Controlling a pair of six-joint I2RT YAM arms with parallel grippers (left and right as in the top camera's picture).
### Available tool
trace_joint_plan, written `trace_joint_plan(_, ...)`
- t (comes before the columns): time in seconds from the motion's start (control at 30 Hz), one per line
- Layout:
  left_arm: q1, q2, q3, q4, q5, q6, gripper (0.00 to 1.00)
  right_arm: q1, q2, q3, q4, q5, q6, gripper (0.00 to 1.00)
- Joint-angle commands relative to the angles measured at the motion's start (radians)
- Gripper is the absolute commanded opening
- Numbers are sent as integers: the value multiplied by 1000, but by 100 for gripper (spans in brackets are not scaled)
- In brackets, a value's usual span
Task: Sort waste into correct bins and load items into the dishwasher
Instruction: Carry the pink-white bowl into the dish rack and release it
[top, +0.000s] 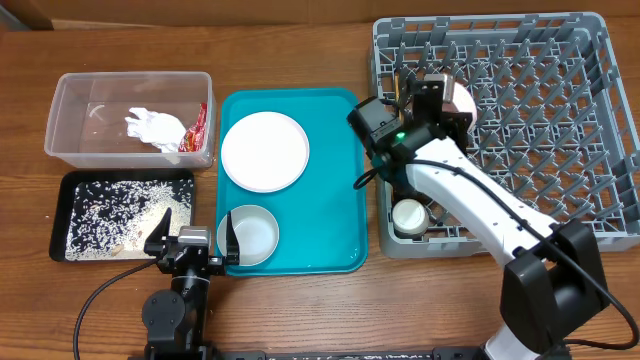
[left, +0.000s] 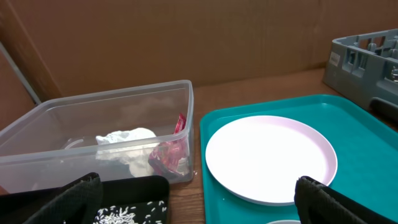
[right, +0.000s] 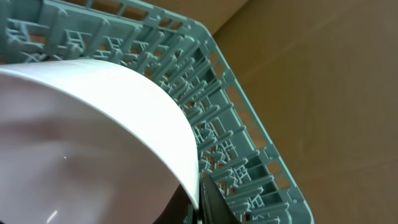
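My right gripper (top: 440, 98) is shut on the rim of a white bowl (top: 463, 100) and holds it on edge over the left pegs of the grey dish rack (top: 600, 130). In the right wrist view the bowl (right: 93, 137) fills the left and the fingers (right: 200, 199) pinch its edge. A small white cup (top: 408, 217) sits in the rack's front left corner. My left gripper (top: 195, 238) is open and empty, raised between the black tray (top: 70, 185) of rice (top: 110, 210) and a second white bowl (top: 252, 233). The white plate (top: 265, 150) lies on the teal tray.
The clear tub (top: 70, 100) holds the crumpled napkin (top: 152, 126) and the red wrapper (top: 197, 128); both also show in the left wrist view, napkin (left: 124, 140) and wrapper (left: 169, 152). The teal tray (top: 345, 200) lies between the bins and the rack.
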Motion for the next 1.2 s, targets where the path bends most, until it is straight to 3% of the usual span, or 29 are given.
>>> trace_joint_plan(0.0, 4, -10, -4, 0, 14, 19, 100, -27, 3, 6, 5, -104, 2, 4)
trace_joint_plan(0.3, 4, -10, -4, 0, 14, 19, 100, -27, 34, -4, 27, -192, 6, 4)
trace_joint_plan(0.63, 4, -10, -4, 0, 14, 19, 100, 27, 60, -4, -71, -229, 10, 4)
trace_joint_plan(0.7, 4, -10, -4, 0, 14, 19, 100, 44, 59, 0, -84, -209, 10, 4)
trace_joint_plan(0.93, 4, -10, -4, 0, 14, 19, 100, 49, 59, 37, -84, 129, 10, 4)
trace_joint_plan(1.17, 4, -10, -4, 0, 14, 19, 100, -16, 59, 34, -6, 5, 0, 4)
